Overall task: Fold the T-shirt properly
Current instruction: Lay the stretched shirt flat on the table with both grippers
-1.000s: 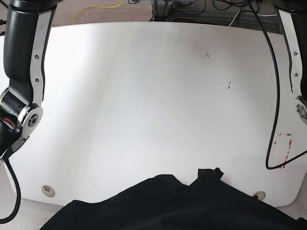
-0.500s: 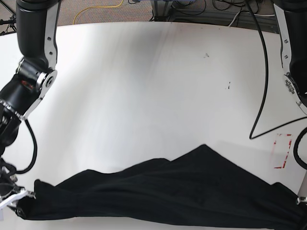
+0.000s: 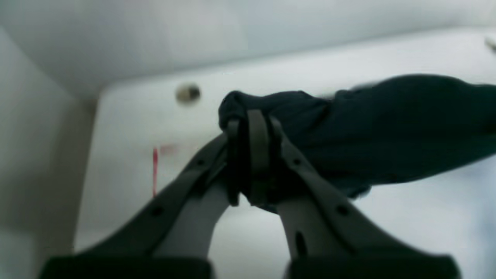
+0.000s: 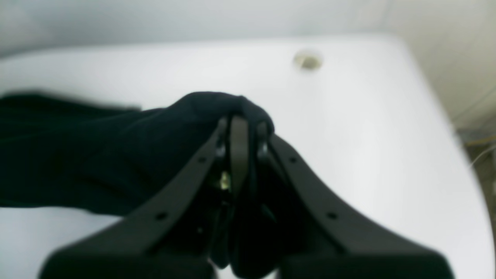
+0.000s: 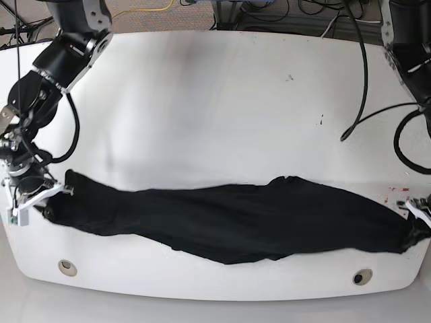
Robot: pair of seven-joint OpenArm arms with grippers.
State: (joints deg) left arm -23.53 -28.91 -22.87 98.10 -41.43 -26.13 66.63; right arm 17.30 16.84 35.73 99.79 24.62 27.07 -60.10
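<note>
Across the table [image 5: 222, 101], the T-shirt [image 5: 236, 219] stretches long. The left gripper [image 3: 252, 128] clamps one end. The right gripper [image 4: 240, 128] clamps the other.

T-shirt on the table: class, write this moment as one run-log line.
T-shirt: stretched across table | left fingers: shut on one end | right fingers: shut on other end

Both arms are extended over the near part of the worktop [image 5: 215, 87], one at each side edge. The right gripper [image 5: 42, 194] is seen at the base view's left, fingers [image 4: 239, 143] pressed together on one end of the T-shirt [image 5: 229, 219]. The left gripper [image 5: 416, 210] is seen at that view's right edge, fingers [image 3: 257, 143] likewise clamped on the opposite end. The right forearm is angled down from the upper left; the left arm is mostly out of frame.
</note>
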